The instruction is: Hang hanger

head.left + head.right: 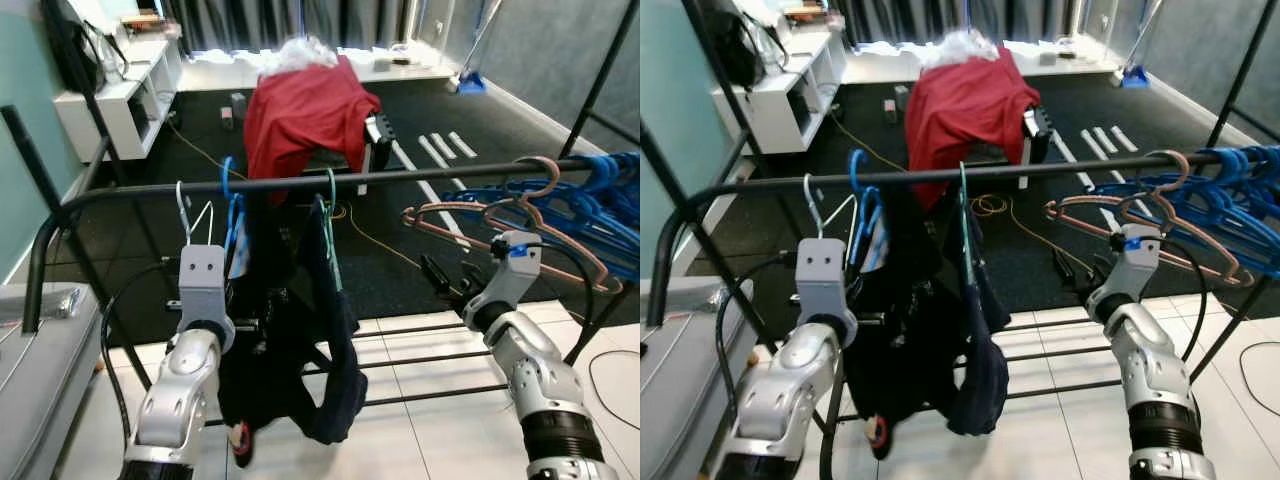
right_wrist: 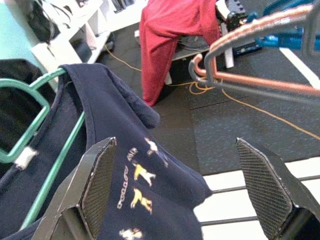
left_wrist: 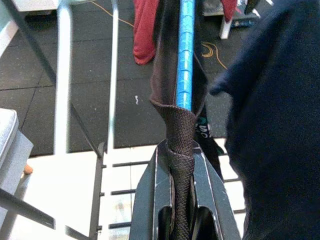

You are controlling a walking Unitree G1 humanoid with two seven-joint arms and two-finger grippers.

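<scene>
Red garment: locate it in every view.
Left eye view: red garment draped behind the rail, centre.
Right eye view: same spot.
Left wrist view: it lies beyond the dark strap in the left gripper.
Right wrist view: it lies past the navy garment.
Shared landmark: yellow cable beneath it.

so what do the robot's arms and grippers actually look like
Both arms are jointed silver metal with black ribbed collars and a thin black cable each. The left arm ends in a grey block with two screw holes. The right arm carries a blue tag. The right gripper has long black fingers with textured pads.
</scene>
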